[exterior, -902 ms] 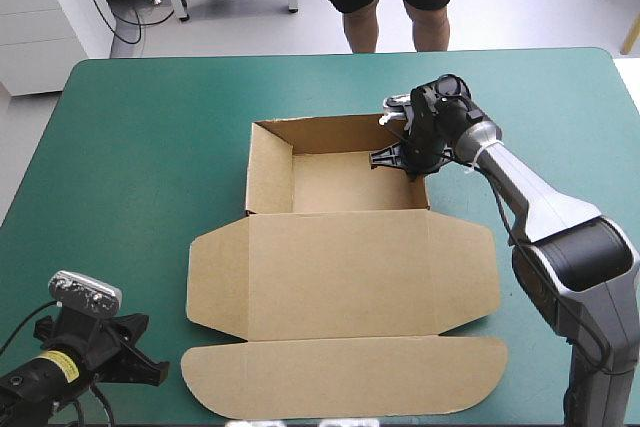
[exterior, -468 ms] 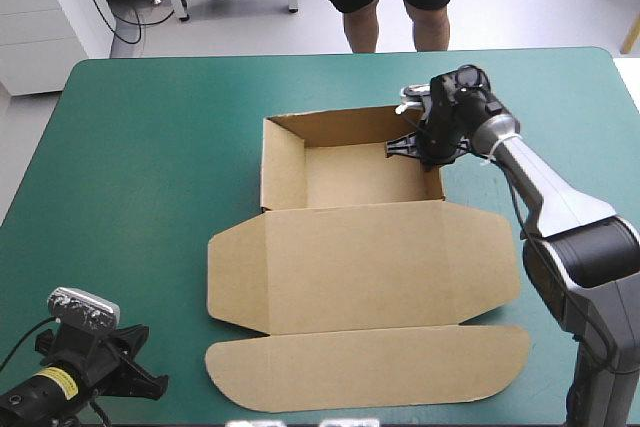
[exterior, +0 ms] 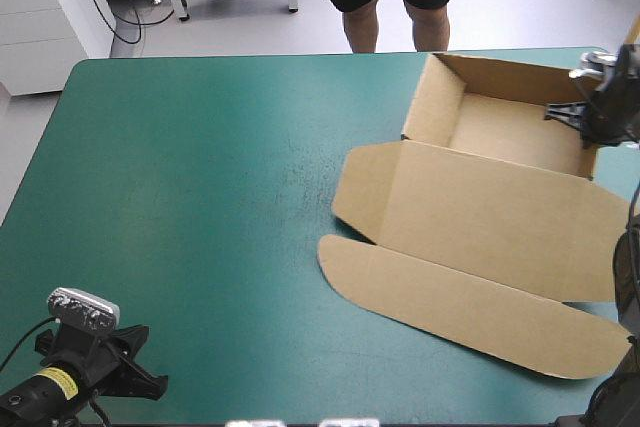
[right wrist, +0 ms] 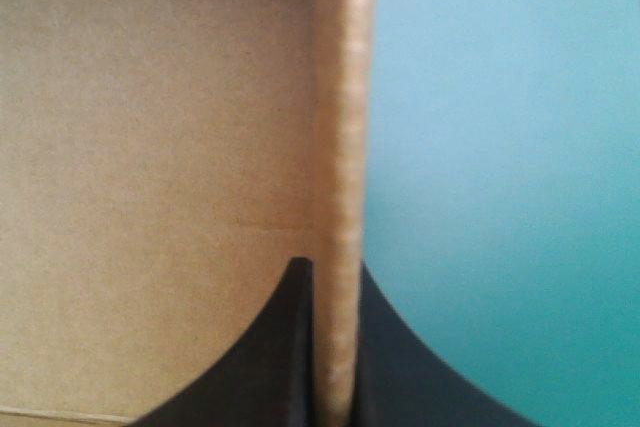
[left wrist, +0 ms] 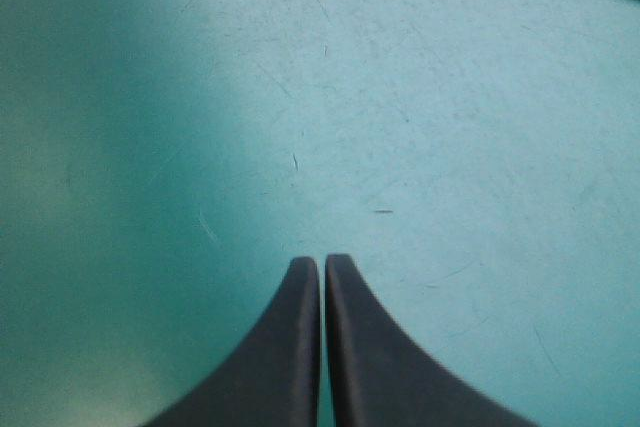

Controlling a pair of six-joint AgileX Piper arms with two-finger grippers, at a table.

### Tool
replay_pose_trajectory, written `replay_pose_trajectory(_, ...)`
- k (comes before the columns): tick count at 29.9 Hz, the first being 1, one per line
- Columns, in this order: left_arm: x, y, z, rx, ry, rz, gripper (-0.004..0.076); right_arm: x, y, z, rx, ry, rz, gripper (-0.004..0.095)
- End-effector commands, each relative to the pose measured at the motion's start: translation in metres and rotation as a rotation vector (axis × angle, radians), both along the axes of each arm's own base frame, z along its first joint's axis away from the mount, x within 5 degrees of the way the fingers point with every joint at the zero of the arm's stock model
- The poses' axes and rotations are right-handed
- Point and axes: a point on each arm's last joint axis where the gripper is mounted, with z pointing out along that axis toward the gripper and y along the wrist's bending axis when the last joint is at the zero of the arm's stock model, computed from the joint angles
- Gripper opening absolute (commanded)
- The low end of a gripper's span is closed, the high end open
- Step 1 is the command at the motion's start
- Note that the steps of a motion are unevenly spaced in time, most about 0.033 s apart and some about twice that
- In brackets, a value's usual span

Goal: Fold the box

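Right wrist view: right gripper (right wrist: 335, 272) clamps the box (exterior: 490, 207) wall; left gripper (left wrist: 322, 262) is closed, empty; so near the table (exterior: 200, 177) edge, the box could slide off.

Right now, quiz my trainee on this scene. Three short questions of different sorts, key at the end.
1. True or false: the left hand holds the box.
2. The right hand is shut on: A) the box's wall, B) a cloth, C) nothing.
3. Fill in: the lid ___ up from the table.
Key: 1 false, it is shut over bare table; 2 A; 3 slopes.
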Motion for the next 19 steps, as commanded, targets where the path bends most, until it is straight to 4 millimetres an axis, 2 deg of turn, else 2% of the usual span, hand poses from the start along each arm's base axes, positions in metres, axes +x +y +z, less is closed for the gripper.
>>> replay_pose_trajectory(1,0.003,-0.002,0.012,-0.035,-0.07,-0.005,-0.0008,-0.029,-0.049,0.037,-0.048,-0.104,-0.118,-0.0021)
replay_pose_trajectory(7,0.003,-0.002,0.012,-0.035,-0.07,-0.005,-0.0008,-0.058,-0.102,0.037,-0.056,-0.1,-0.269,-0.0021)
replay_pose_trajectory(12,0.003,-0.002,0.012,-0.035,-0.07,-0.005,-0.0008,-0.064,-0.112,0.037,-0.061,-0.102,-0.332,0.0009)
replay_pose_trajectory(14,0.003,-0.002,0.012,-0.035,-0.07,-0.005,-0.0008,-0.065,-0.112,0.037,-0.064,-0.101,-0.336,0.0076)
replay_pose_trajectory(19,0.003,-0.002,0.012,-0.035,-0.07,-0.005,-0.0008,-0.064,-0.112,0.037,-0.061,-0.102,-0.335,0.0352)
